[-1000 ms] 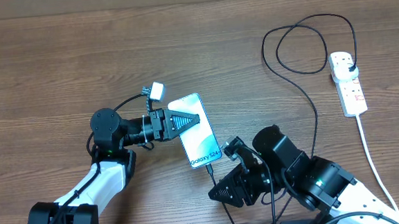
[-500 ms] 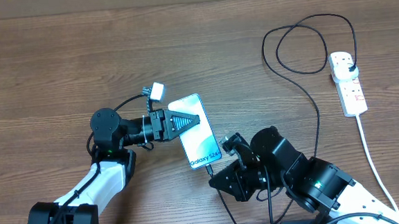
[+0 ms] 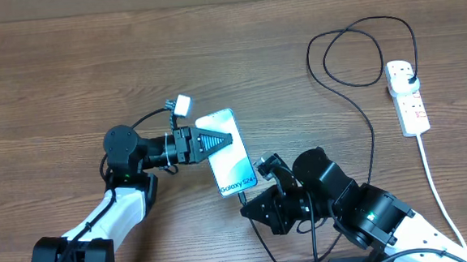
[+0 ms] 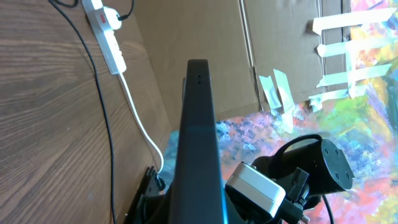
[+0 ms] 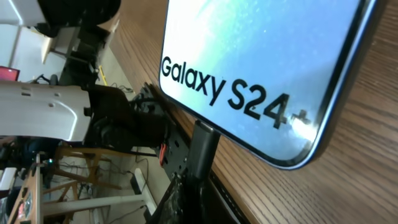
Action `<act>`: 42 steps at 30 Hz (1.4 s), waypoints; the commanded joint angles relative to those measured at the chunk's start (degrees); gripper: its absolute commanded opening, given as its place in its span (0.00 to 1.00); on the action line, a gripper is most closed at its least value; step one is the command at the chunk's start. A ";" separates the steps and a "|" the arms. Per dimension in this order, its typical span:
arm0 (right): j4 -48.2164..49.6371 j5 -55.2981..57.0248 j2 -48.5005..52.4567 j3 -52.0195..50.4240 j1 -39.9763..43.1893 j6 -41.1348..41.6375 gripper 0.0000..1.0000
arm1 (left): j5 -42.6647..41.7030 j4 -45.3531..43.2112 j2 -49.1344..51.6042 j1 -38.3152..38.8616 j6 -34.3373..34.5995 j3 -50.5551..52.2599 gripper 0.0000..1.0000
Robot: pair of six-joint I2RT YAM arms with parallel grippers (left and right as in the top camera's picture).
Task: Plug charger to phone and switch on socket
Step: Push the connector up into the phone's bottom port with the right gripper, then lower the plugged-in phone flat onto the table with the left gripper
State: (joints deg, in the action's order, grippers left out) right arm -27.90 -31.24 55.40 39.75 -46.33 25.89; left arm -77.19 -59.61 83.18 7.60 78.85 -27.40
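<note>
Just pinched tight by the right gripper: the charger tip, now pushed against the lower end of the phone, mid-worktop near the front edge. Gripped at the side by the left gripper, fingers narrow. Plugging seemingly close; socket yet to be switched. One phone, one charger, one socket.

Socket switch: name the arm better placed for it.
Right: the socket lies on its side, and the left gripper holds the phone. The right gripper would first release the charger.
</note>
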 commanded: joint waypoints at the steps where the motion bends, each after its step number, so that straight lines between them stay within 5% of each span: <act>1: 4.61 3.41 -0.39 1.97 0.33 0.28 0.04 | -6.95 -0.26 -0.02 1.11 -2.67 -0.07 0.04; 19: 7.48 5.73 -0.39 2.78 0.44 0.94 0.04 | -7.87 -0.24 -0.02 3.28 -3.91 -0.02 0.04; 42: -4.94 8.90 -6.95 2.78 0.44 -3.87 0.64 | 7.52 -0.15 -0.02 3.21 -4.81 -0.02 0.05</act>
State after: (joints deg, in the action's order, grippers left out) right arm -32.12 -25.65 51.86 40.29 -46.15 23.97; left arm -72.31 -59.31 83.37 10.52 74.96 -27.66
